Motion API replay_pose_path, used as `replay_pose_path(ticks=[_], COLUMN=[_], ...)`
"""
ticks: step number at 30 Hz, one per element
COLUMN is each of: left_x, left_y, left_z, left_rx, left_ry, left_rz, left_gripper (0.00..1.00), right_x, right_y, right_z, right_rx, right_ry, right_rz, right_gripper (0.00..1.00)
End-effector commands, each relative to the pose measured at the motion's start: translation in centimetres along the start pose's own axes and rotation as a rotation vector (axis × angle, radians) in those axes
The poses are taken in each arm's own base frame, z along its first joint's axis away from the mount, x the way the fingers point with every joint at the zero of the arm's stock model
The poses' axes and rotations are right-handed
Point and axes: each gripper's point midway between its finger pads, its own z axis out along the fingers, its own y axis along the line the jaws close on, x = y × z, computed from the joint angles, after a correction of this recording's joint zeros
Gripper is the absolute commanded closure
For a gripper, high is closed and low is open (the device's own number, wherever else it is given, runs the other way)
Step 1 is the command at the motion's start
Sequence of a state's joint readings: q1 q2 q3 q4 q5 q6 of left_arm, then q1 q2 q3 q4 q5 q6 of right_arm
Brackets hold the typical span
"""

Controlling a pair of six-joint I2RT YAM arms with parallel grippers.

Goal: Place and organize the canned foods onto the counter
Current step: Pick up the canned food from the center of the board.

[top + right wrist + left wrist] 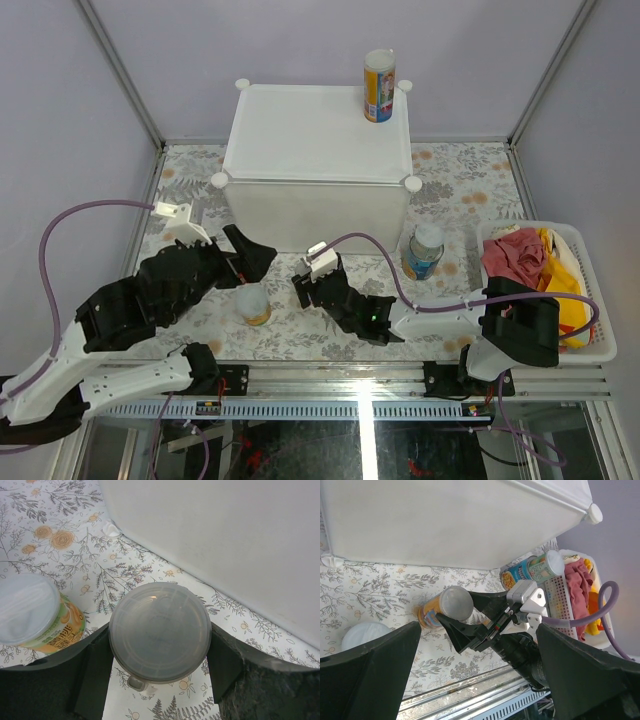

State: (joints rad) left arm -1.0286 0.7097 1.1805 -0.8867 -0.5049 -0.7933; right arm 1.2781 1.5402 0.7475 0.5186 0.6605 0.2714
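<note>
Floral-print tabletop [470,170], white counter [310,130] at back, grey walls [300,40] behind

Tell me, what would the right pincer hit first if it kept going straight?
The clear-lidded can; the right pincer straddles it, so contact looks immediate, though depth is unclear.

Tall can [379,86] on counter [315,130] far-R corner; 2nd can [424,250] on table [470,175] by front-R corner, basket [600,330] further R.

Print shows on the labels of the tall can [379,86] and the blue can [519,573], but none is legible.
</note>
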Motion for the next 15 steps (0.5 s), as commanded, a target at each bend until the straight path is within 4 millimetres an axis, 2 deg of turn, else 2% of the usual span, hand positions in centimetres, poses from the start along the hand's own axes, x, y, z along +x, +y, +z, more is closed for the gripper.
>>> replay_pose_path(ticks=[1,8,15], left_x=[-0.5,-1.7,-2.2], left_y=[0.2,0.8,1.1], left_z=[-0.5,-1.6,-2.2], left_rx=[0.006,0.013,0.024], left_ry=[-0.025,-0.078,-0.108], left_rz=[-0.026,-0.057,-0.074], left_gripper=[0.0,0.0,0.0], right_x=[-3.4,-6.2,-8.8], right_y=[1.5,2.8,3.7], right_z=[-0.7,-1.2,-1.9], right_rx=[-0.061,-0.105,-0.129], right_ry=[-0.078,-0.082,-0.092], right_rz=[0.055,0.0,-0.013], right_gripper=[0.81,0.99,1.0])
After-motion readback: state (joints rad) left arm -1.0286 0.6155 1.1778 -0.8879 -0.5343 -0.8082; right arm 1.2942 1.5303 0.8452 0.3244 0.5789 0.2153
